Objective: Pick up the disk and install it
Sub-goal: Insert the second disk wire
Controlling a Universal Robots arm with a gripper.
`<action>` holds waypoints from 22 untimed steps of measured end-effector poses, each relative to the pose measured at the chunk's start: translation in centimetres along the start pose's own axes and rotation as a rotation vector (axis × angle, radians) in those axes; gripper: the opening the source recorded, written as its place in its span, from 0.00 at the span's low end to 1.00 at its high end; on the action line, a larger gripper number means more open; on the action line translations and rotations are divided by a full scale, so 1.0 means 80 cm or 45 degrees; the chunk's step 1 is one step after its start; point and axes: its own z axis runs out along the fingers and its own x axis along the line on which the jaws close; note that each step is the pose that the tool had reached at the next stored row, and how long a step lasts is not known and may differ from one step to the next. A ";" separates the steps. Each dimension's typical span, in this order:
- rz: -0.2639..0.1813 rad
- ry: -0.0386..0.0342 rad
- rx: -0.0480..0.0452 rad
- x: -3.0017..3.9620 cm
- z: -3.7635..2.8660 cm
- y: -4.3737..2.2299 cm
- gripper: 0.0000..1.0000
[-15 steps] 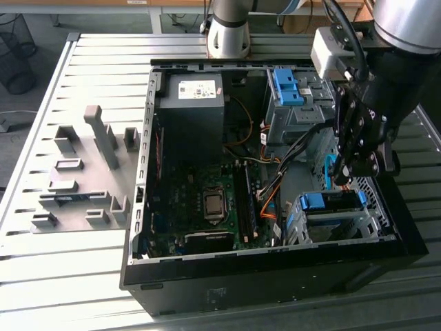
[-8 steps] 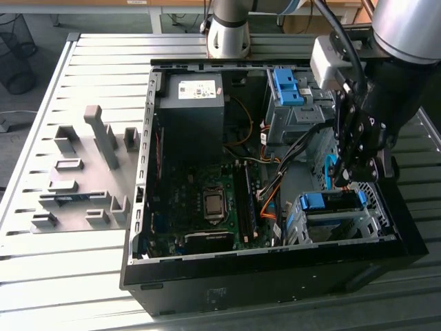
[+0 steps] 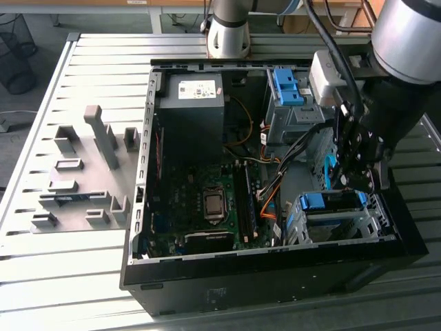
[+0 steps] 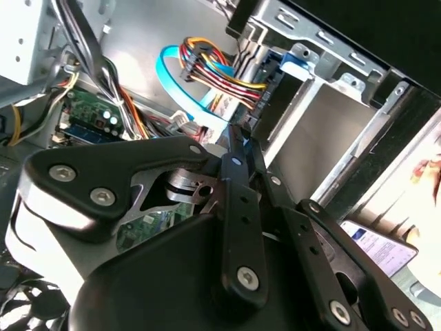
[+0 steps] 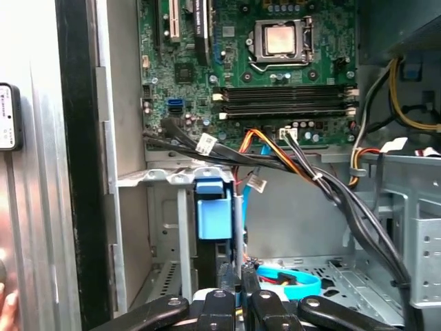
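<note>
The disk [image 3: 332, 202] stands on edge in the metal drive cage [image 3: 344, 231] at the case's front corner, on the exterior view's right; its blue rail shows along the top. In the first wrist view the disk [image 5: 212, 207] is a dark slab with a blue plastic end, set in the cage slot. My gripper [image 3: 357, 185] hangs right over it, its black fingers [image 5: 225, 276] drawn close together at the disk's near edge. The second wrist view has the gripper [image 4: 238, 141] tapering toward the disk's blue rail [image 4: 293, 58]. The contact itself is hidden.
A grey power-supply box [image 3: 189, 103] fills the case's back corner, beside a second cage with a blue bracket [image 3: 286, 86]. Orange and black cables [image 3: 272, 196] run past the motherboard [image 3: 207, 200] close to the cage. Grey fixture blocks [image 3: 89, 172] stand on the slatted table.
</note>
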 end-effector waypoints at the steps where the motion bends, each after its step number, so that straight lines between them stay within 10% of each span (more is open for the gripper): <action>1: 0.000 -0.0025 0.000 0.0022 0.0019 -0.0001 0.16; 7: 0.001 -0.0173 -0.001 0.0058 0.0105 0.0003 0.16; 22: -0.002 -0.0183 -0.001 0.0090 0.0171 -0.0013 0.16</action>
